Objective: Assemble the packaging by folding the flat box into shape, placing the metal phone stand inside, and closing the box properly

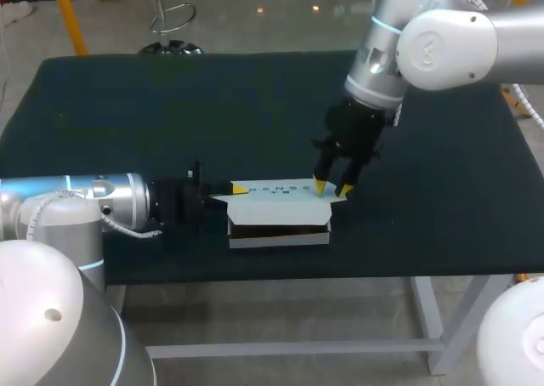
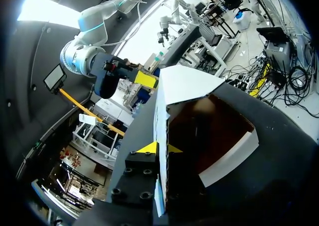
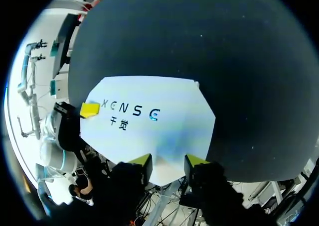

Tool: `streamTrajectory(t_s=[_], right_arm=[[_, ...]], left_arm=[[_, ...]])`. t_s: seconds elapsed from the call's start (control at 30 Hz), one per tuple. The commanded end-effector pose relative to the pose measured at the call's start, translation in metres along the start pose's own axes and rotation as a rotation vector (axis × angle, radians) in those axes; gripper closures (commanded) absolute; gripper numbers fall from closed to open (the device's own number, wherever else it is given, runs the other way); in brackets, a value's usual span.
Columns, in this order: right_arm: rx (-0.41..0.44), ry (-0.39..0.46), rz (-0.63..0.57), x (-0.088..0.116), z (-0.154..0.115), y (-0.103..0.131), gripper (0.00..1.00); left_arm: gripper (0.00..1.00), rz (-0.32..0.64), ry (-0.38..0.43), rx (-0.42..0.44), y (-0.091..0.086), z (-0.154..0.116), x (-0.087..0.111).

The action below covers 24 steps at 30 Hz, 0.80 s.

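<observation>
Yellow tips of the left gripper (image 2: 160, 148) clamp the left edge of the white lid (image 1: 272, 190) of the open box (image 1: 279, 231). That arm lies low and level over the table (image 1: 127, 105). The right gripper (image 1: 332, 188) hangs steeply from above, fingers apart, tips at the lid's right end. The box sits near the table's front edge, with wide dark tabletop behind and to both sides.

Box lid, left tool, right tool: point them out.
box lid (image 1: 276, 195): head view, middle of the white flap.
left tool (image 2: 160, 148): left wrist view, midway between its yellow tips.
right tool (image 1: 331, 188): head view, midway between its yellow tips.
</observation>
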State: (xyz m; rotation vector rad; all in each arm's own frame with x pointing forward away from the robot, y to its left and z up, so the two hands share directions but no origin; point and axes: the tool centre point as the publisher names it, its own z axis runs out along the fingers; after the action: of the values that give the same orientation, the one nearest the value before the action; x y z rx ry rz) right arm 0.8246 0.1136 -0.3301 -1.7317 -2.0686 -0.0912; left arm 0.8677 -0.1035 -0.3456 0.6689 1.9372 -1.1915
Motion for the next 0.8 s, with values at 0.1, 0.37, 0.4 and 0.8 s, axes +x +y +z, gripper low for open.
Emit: streamTrajectory(t_s=[0.1, 0.37, 0.4, 0.8], right_arm=[[0.005, 0.002, -0.001, 0.000, 0.001, 0.000, 0.53], [0.010, 0.004, 0.000, 0.000, 0.001, 0.000, 0.53], [0.010, 0.005, 0.001, 0.000, 0.001, 0.000, 0.53], [0.015, 0.007, 0.003, 0.000, 0.002, 0.003, 0.54]], left_arm=[[0.91, 0.002, 0.000, -0.006, -0.002, -0.001, 0.001], [0.79, 0.011, 0.001, -0.016, -0.004, -0.004, -0.002], [0.78, 0.011, 0.002, -0.018, -0.004, -0.004, -0.003], [0.62, 0.014, -0.007, -0.057, -0.008, -0.024, -0.001]])
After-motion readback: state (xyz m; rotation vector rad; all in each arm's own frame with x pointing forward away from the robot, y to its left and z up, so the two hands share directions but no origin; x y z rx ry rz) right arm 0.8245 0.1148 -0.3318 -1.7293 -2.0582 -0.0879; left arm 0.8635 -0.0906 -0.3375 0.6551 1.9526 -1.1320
